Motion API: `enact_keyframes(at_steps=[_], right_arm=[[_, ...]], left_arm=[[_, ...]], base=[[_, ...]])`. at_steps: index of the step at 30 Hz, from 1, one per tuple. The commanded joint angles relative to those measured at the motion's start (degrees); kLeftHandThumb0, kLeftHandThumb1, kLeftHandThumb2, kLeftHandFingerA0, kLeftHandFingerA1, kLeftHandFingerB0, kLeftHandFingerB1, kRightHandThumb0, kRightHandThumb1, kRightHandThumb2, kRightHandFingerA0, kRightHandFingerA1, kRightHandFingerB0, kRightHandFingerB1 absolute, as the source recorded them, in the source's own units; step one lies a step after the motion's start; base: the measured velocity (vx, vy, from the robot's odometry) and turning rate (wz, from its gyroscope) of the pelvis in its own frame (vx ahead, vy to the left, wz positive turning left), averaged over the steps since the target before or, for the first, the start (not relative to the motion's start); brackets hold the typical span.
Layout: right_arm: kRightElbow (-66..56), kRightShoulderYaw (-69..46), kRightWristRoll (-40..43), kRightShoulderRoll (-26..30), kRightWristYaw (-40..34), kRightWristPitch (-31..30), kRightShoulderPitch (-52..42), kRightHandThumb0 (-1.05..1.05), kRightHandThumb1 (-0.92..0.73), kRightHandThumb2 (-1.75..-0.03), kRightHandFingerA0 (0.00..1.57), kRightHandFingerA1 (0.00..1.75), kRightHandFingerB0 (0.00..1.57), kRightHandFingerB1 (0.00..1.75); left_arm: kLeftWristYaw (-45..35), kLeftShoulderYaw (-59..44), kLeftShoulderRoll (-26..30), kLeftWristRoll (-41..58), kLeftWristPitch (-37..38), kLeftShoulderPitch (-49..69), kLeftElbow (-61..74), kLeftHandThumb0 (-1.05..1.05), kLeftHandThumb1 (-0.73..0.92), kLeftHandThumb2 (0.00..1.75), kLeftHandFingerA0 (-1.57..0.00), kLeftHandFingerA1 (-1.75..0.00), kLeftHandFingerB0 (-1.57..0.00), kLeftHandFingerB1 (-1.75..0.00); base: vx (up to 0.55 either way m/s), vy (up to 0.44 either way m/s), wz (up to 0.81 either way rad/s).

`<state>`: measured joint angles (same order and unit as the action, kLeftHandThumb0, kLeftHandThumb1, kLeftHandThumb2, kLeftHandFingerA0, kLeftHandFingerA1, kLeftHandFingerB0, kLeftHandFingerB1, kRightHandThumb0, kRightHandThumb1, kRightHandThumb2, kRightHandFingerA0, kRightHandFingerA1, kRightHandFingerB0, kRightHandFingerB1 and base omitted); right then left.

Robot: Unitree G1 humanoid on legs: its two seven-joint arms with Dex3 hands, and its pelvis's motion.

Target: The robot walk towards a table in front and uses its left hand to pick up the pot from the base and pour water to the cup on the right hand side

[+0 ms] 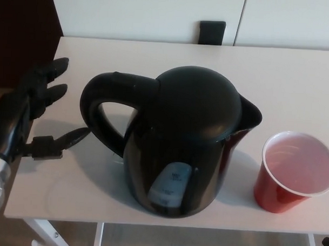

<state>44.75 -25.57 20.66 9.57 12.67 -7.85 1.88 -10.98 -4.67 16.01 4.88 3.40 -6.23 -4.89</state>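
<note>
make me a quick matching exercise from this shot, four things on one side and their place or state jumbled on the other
Things:
1. kettle
2. red cup
3. left hand
4. table

Descriptions:
A. open, fingers spread, beside the handle
B. white surface under everything
C. empty, at the right edge
D. black, lid closed, spout pointing right

Pairs: 1-D, 2-C, 3-A, 4-B

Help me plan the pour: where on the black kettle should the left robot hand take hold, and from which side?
Probably the looped handle of the kettle. It juts toward the robot's left, where the open left robot hand waits beside it, with room inside the loop for fingers. Coming from the left also leaves the spout pointing at the red cup.
</note>
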Motion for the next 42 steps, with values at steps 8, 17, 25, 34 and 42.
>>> enact_keyframes(at_steps=[8,17,25,34,42], right_arm=[[2.3,-0.4,-0.1,1.0,-2.0,-0.9,2.5,-0.22,-0.66,-0.69,0.42,0.72,0.36,0.54],[2.8,0.5,-0.7,0.6,-1.2,1.4,2.0,-0.23,-0.65,-0.74,0.39,0.72,0.38,0.56],[0.9,1.0,-0.8,0.8,-1.1,0.7,1.3,-0.24,-0.62,-0.74,0.39,0.73,0.38,0.57],[1.5,0.3,0.0,0.9,-1.7,-0.4,2.9,-0.23,-0.65,-0.71,0.40,0.72,0.35,0.55],[1.3,0.2,0.1,1.0,-1.4,-0.4,2.8,-0.27,-0.62,-0.69,0.42,0.76,0.35,0.55]], left_arm=[[-0.7,-2.3,0.8,0.4,-0.6,-0.9,1.1,-0.42,0.41,0.59,-0.16,-0.37,-0.11,-0.33],[-2.1,-1.8,0.4,0.9,-1.3,0.3,6.3,-0.24,0.27,0.84,-0.08,-0.51,-0.08,-0.51],[-2.2,0.0,-0.8,0.3,-2.2,3.0,11.1,-0.25,0.25,0.84,-0.10,-0.52,-0.10,-0.51],[-1.9,1.0,-0.9,-0.6,-2.8,3.5,12.1,-0.25,0.27,0.85,-0.10,-0.52,-0.10,-0.51],[1.2,0.2,-3.3,-1.0,-1.7,2.4,10.6,-0.48,0.39,0.64,-0.27,-0.42,-0.21,-0.38]], base=[[0.00,0.000,0.00],[0.00,0.000,0.00],[0.00,0.000,0.00],[0.00,0.000,0.00],[0.00,0.000,0.00]])
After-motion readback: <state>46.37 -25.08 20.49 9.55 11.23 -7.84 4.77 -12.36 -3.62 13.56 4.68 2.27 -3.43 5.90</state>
